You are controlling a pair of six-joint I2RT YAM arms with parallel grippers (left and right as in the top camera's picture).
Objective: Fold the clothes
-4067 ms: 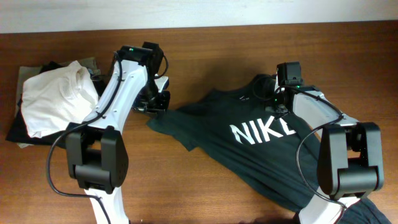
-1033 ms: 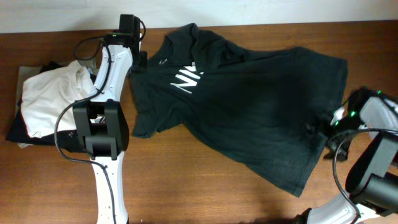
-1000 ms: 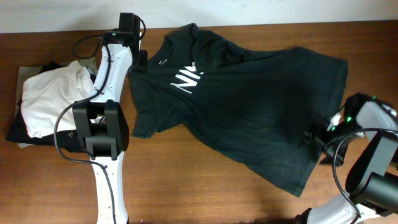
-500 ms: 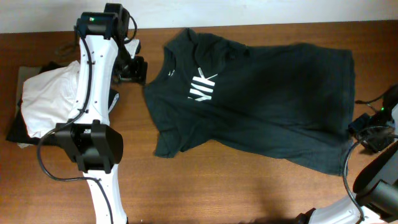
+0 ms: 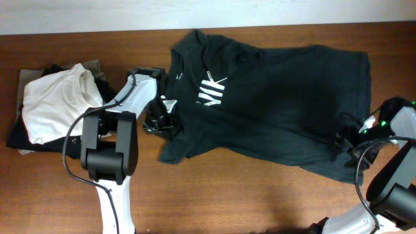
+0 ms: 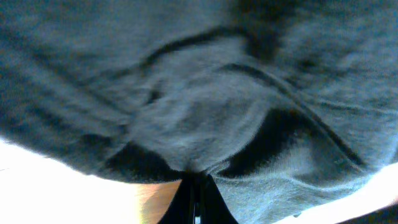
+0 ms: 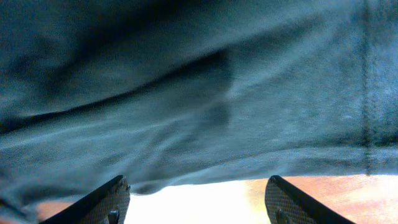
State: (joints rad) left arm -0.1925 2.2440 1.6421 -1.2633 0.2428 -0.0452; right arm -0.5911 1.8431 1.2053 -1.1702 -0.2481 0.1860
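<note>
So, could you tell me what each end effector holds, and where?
The left end effector pinches the T-shirt near its sleeve; the right end effector is open, empty.

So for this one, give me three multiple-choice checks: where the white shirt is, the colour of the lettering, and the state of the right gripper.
1. Where is the white shirt relative to the T-shirt?
A) On top of it
B) Apart from it, on the right arm's side
C) Apart from it, on the side of the left arm

2. What colour are the letters on the T-shirt?
A) Red
B) White
C) Yellow

3. What state is the right gripper in?
A) Open
B) Shut on the T-shirt
C) Out of view

Answers:
1. C. The overhead view shows it topping a pile beyond the left arm, clear of the dark cloth.
2. B. The letters are white on near-black cloth.
3. A. In the right wrist view its fingers stand wide apart at the T-shirt's edge.
</note>
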